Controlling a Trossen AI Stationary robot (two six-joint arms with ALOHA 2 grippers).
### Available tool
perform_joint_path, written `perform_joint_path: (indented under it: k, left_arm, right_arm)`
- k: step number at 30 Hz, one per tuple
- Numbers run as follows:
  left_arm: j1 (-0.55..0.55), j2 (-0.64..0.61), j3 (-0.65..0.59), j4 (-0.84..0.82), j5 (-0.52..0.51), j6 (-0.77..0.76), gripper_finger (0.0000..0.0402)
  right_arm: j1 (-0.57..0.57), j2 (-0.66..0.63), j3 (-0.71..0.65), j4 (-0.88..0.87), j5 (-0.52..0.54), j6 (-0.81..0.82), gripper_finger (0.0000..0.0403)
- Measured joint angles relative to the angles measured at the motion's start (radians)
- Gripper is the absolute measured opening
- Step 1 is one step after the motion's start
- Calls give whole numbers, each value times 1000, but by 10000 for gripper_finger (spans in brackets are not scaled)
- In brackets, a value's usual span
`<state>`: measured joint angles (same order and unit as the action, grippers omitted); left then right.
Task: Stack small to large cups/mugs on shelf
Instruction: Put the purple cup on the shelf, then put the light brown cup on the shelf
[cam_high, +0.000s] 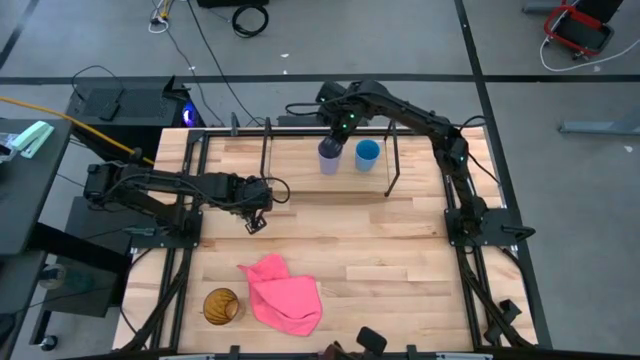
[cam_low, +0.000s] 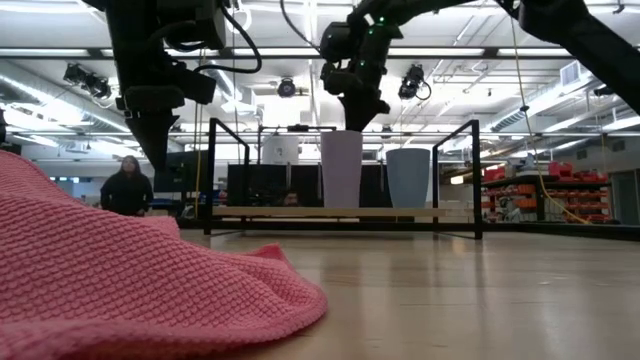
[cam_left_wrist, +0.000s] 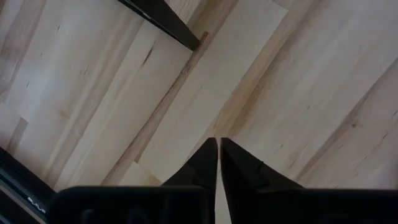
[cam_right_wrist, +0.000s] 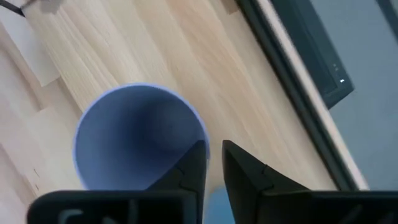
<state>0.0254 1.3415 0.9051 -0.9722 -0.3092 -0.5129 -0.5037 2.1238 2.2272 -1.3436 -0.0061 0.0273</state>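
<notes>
Two cups on shelf (cam_high: 300, 147): lavender cup (cam_high: 329, 156) beside blue cup (cam_high: 367, 154), unstacked. Amber cup (cam_high: 221, 305) far off on desk (cam_high: 400, 260) near pink cloth (cam_high: 283, 292). Right jaws (cam_high: 340, 135) astride lavender rim, slightly parted, grip uncertain. Left jaws (cam_high: 255, 222) nearly closed, empty, above desk.

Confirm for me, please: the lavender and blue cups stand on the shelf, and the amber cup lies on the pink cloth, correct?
Not quite. In the high view the amber cup sits on the bare table beside the pink cloth, not on it. The lavender cup and blue cup do stand on the shelf.
</notes>
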Motion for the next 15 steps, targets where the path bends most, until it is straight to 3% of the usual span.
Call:
perform_joint_path:
  k: [15]
  left_arm:
    - [0, 0, 0, -3, -3, 2, 18]
  right_arm:
    - [19, -306, 0, -3, 5, 139, 71]
